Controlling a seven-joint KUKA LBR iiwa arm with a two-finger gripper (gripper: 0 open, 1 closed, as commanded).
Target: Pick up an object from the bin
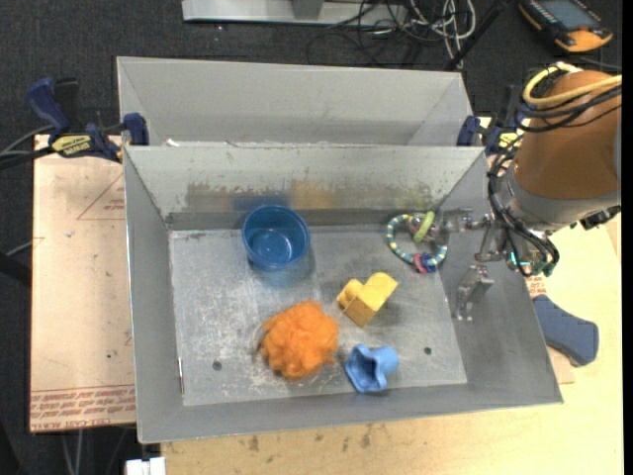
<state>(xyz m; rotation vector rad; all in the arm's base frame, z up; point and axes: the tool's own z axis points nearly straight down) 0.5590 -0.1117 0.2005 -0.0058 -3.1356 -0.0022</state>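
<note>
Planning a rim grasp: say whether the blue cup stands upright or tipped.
Upright: the cup has its round mouth facing up, its inner floor showing.

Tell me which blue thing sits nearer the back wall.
The blue cup, upright and open; the smaller blue lump lies at the front beside the orange ball.

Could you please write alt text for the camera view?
The arm's tool hangs at the right side of a grey bin, beside a multicoloured ring. Also in the bin: a blue cup, yellow block, orange puff and blue scrap.

Cables (pixel 453 10) top ctr, orange-black handset (pixel 566 20) top rt.
</note>
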